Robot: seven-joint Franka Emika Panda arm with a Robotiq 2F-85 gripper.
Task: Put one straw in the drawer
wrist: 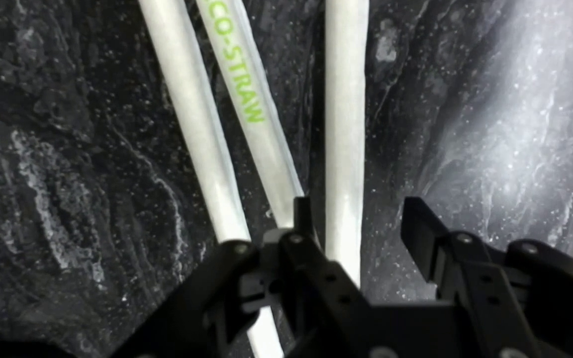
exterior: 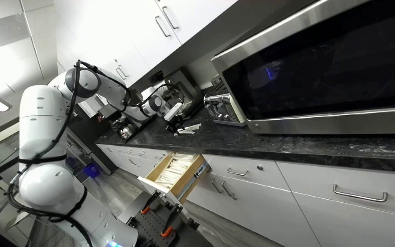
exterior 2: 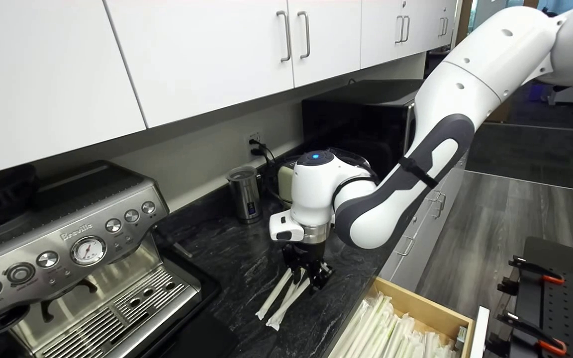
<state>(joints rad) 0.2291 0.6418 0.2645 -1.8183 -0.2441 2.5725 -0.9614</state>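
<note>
Three white paper-wrapped straws lie on the dark counter: a right straw [wrist: 345, 124], a middle straw [wrist: 246, 89] with green lettering and a left straw [wrist: 192, 124]. They also show in an exterior view [exterior 2: 286, 308]. My gripper [wrist: 358, 203] is open above them, fingers pointing down. In the wrist view the right straw lies between the two fingertips, with the left finger overlapping the middle straw. I cannot tell whether the fingertips touch the counter. The drawer [exterior: 154, 185] is pulled open below the counter edge and holds many wrapped straws; it also shows here [exterior 2: 426, 304].
The espresso machine [exterior 2: 87, 258] stands beside the straws. A metal frothing jug [exterior 2: 245, 194], a toaster [exterior: 223, 108] and a microwave [exterior: 321, 68] stand along the counter. Upper cabinets [exterior 2: 217, 54] hang above. A black perforated plate with clamps [exterior: 153, 223] is near the drawer front.
</note>
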